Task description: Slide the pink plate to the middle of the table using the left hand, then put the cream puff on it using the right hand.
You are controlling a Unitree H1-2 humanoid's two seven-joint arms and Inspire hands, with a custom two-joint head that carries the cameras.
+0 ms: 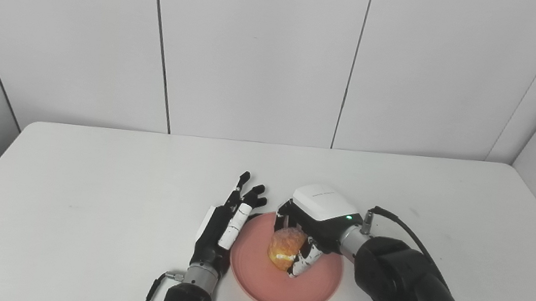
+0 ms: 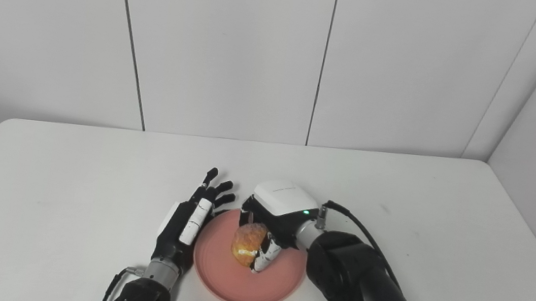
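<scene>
A pink plate [image 1: 262, 280] lies on the white table [image 1: 90, 185] near its front middle. Over the plate's centre sits the golden cream puff [image 1: 285, 247], with my right hand [image 1: 309, 227] shut on it from the right; whether the puff rests on the plate I cannot tell. My left hand [image 1: 229, 220] lies flat and open against the plate's left rim, fingers stretched toward the far side. The right eye view shows the same: plate [image 2: 226, 281], puff [image 2: 247, 243], right hand [image 2: 275, 213], left hand [image 2: 190, 218].
White wall panels [image 1: 259, 52] close off the table's far edge and both sides. My right forearm [image 1: 409, 290] covers the table to the right of the plate.
</scene>
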